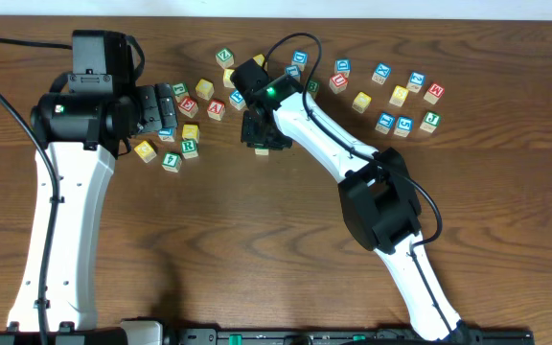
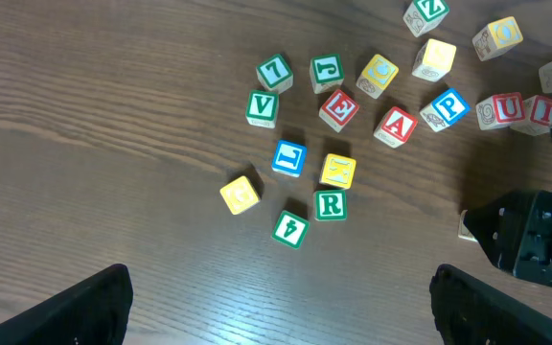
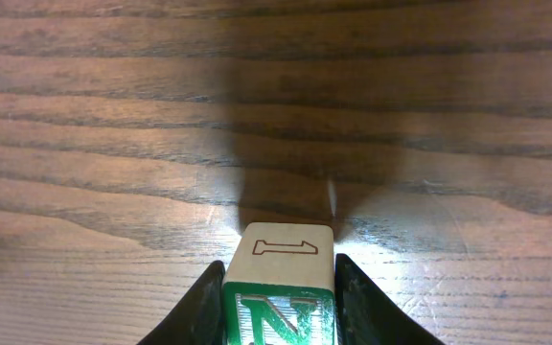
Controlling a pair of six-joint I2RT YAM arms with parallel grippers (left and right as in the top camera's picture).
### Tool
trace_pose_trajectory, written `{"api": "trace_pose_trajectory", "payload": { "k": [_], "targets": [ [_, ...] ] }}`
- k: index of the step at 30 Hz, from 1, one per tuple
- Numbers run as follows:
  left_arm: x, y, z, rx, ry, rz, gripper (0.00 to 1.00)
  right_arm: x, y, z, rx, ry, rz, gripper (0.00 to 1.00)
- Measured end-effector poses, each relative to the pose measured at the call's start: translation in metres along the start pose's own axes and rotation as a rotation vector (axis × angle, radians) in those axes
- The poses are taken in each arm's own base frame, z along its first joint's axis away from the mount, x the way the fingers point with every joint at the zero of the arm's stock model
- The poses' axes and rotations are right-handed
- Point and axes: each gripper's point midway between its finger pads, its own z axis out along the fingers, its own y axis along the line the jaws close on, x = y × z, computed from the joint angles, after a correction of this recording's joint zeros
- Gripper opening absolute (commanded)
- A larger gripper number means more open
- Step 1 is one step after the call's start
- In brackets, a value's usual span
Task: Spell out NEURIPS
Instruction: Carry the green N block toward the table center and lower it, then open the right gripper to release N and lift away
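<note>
Nearest to the robot, the table [image 1: 209, 249] is bare brown wood, and I think this free strip is the reason the work goes on here: a row of seven letters needs room which the crowded far side does not give. A little farther, at the middle, the right gripper [image 1: 261, 137] points down and is clenched on the N cube [image 3: 278, 321]. The right wrist view shows its two fingers pressing the side faces, with the green N turned towards the camera. The cube is low over the wood, but I cannot tell if it touches. It is held by the sides, probably so that it can be set down flat without turning. To the left, the left gripper [image 1: 168, 112] hangs with its jaws wide and nothing between them, over the left heap, as if it waits for its turn. Under it lies the R cube [image 2: 330, 204]. Farther stand the E cube [image 2: 338, 108] and the P cube [image 2: 448, 105], and the U cube [image 2: 511, 110] and I cube [image 2: 545, 108] touch each other. The V cube [image 2: 262, 105] and A cube [image 2: 397, 125] are mixed among them and are not needed. Far right, a second group of cubes [image 1: 404, 125] lies well apart.
</note>
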Motion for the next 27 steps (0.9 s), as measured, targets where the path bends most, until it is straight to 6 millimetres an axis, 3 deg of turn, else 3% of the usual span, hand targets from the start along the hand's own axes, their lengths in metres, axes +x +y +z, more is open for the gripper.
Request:
{"api": "trace_pose_trajectory", "payload": {
  "k": [17, 27],
  "targets": [
    [0.000, 0.000, 0.000, 0.000, 0.000, 0.000, 0.98, 0.007, -0.004, -0.003, 0.013, 0.033, -0.098, 0.36],
    [0.000, 0.000, 0.000, 0.000, 0.000, 0.000, 0.98, -0.006, 0.008, -0.036, -0.011, 0.002, -0.156, 0.36]
  ]
}}
